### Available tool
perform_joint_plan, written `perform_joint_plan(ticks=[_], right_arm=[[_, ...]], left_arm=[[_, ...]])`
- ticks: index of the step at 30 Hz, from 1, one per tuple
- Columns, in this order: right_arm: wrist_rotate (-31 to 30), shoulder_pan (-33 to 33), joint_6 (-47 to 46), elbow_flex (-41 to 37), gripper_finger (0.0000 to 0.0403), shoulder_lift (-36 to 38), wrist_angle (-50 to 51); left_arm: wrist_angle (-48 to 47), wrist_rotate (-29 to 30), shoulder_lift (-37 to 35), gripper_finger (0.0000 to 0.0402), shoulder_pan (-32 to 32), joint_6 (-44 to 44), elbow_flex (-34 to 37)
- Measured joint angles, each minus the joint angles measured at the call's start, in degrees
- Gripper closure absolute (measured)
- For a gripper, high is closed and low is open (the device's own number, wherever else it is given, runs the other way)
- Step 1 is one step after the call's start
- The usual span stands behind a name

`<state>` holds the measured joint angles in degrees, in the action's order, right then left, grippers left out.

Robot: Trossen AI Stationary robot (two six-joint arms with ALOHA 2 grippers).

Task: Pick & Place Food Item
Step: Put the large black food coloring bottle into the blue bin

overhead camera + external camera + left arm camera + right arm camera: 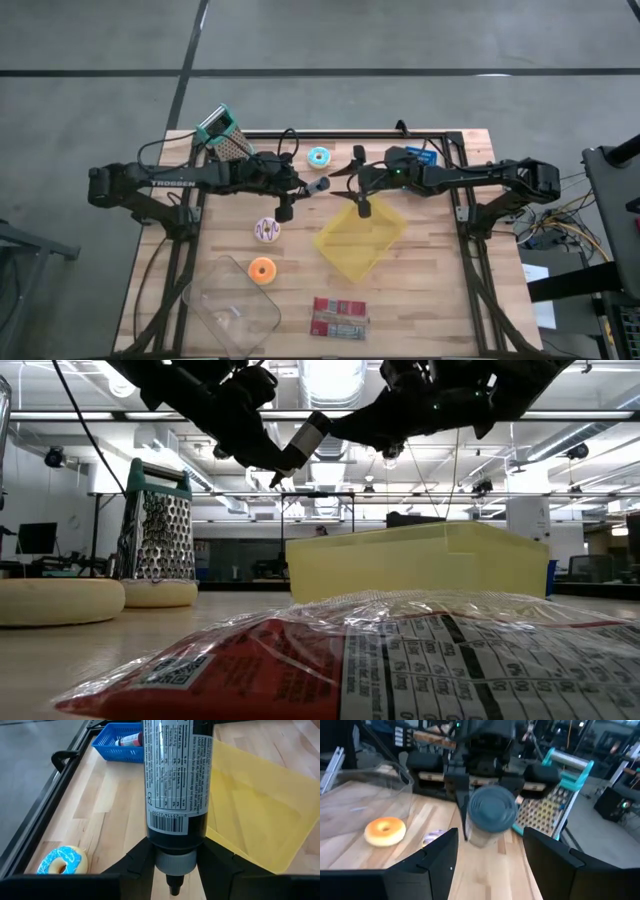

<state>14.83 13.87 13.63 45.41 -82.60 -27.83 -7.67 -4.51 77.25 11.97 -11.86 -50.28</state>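
Observation:
My left gripper [298,188] is shut on a dark bottle [318,186] with a white printed label and a grey nozzle cap [173,862]. It holds the bottle in the air by the far left corner of the yellow bin [360,240]. My right gripper [352,188] is open and faces the bottle's round base [492,810]. Its fingers [440,857] stand on either side, short of the base and apart from it. In the low view the bottle [303,442] slants, nozzle low toward the left. My left gripper pinches the bottle at its cap end [174,842], one finger [136,864] on each side where the body narrows to the grey cap. The fingers slant down from the table's left and lie along the bottle. The bottle sticks out past the fingertips toward the right arm, lifted clear.
A blue-iced doughnut [319,156], a purple-striped doughnut [266,230] and an orange doughnut [261,269] lie on the wooden table. A grater [225,133] stands at the far left and a blue basket [422,155] at the far right. A clear tub [230,305] and a red packet [340,318] lie near the front.

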Motion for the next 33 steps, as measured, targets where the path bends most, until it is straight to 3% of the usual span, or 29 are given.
perform_joint_plan(ticks=[12,21,33], right_arm=[[0.3,-0.2,1.8,3.0,0.0181,-10.0,-11.9],[0.9,-0.3,2.0,9.1,0.0181,-15.0,-11.5],[2.0,-0.5,2.0,9.0,0.0202,-15.5,-11.4]], left_arm=[[0.8,0.1,0.0,0.0278,0.0,0.0,0.0],[-0.1,0.4,0.0,0.0278,0.0,0.0,0.0],[-0.1,0.0,0.0,0.0277,0.0,1.4,1.0]])
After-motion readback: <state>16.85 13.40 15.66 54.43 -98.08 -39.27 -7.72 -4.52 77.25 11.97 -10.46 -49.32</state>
